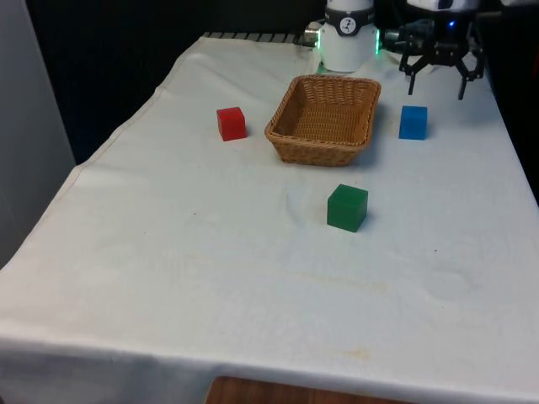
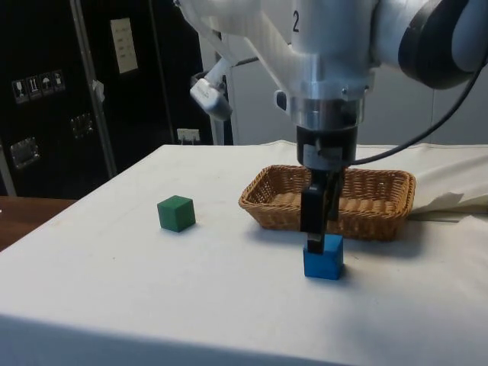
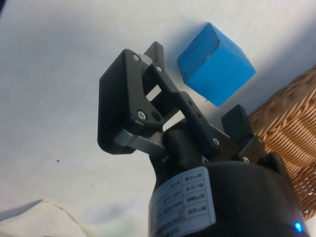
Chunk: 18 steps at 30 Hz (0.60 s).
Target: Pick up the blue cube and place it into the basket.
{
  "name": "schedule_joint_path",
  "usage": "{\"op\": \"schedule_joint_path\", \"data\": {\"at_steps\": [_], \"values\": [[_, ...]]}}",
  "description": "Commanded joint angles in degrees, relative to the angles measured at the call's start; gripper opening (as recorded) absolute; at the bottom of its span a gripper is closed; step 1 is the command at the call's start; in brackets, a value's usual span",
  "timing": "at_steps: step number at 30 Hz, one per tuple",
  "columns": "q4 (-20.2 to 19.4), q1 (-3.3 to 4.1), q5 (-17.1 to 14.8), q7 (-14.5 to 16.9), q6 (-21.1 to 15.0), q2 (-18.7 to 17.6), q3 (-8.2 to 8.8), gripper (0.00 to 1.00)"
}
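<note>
The blue cube point(image 1: 413, 122) rests on the white cloth just off the basket's point(image 1: 316, 150) side, at the front view's right. My gripper point(image 1: 436, 91) hangs open a little above the cloth, slightly beyond the cube toward the table's far end, with nothing between its fingers. From the side, the gripper point(image 2: 316, 240) comes down right over the blue cube point(image 2: 322, 257), its tips level with the cube's top edge, and the basket point(image 2: 358, 219) stands just behind. At the wrist, the blue cube point(image 3: 216, 64) lies beyond the spread fingers point(image 3: 128, 103), beside the basket point(image 3: 291, 143).
A red cube point(image 1: 231, 123) sits on the other side of the basket, at the front view's left. A green cube point(image 1: 347, 207) point(image 2: 176, 213) stands nearer the camera, in front of the basket. The table's edge runs close to the blue cube on the front view's right.
</note>
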<state>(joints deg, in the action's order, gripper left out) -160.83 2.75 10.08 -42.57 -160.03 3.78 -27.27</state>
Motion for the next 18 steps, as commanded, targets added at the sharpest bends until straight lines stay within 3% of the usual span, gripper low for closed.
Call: {"op": "schedule_joint_path", "data": {"at_steps": [1, 6, 7, 9, 14, 15, 16, 18], "values": [[-0.6, -0.57, 1.8, -0.9, -1.1, 0.4, 0.34, 1.0], [-1.2, -0.69, 3.3, -1.0, -2.3, -0.4, 1.43, 1.0], [-0.6, -0.17, 1.7, 0.0, -1.4, -1.3, 1.38, 1.0], [-1.4, -0.69, 4.2, -1.1, -2.9, -1.0, 2.01, 1.0], [-1.3, -0.69, 5.7, -1.3, -3.9, -2.2, 2.92, 1.0], [-0.9, -0.29, 3.7, 0.0, -3.4, -3.2, 2.69, 1.0], [-1.3, -0.69, 6.0, -1.4, -4.0, -2.4, 3.09, 1.0], [-1.1, -0.69, 6.4, -1.3, -4.2, -2.8, 3.5, 1.0]]}}
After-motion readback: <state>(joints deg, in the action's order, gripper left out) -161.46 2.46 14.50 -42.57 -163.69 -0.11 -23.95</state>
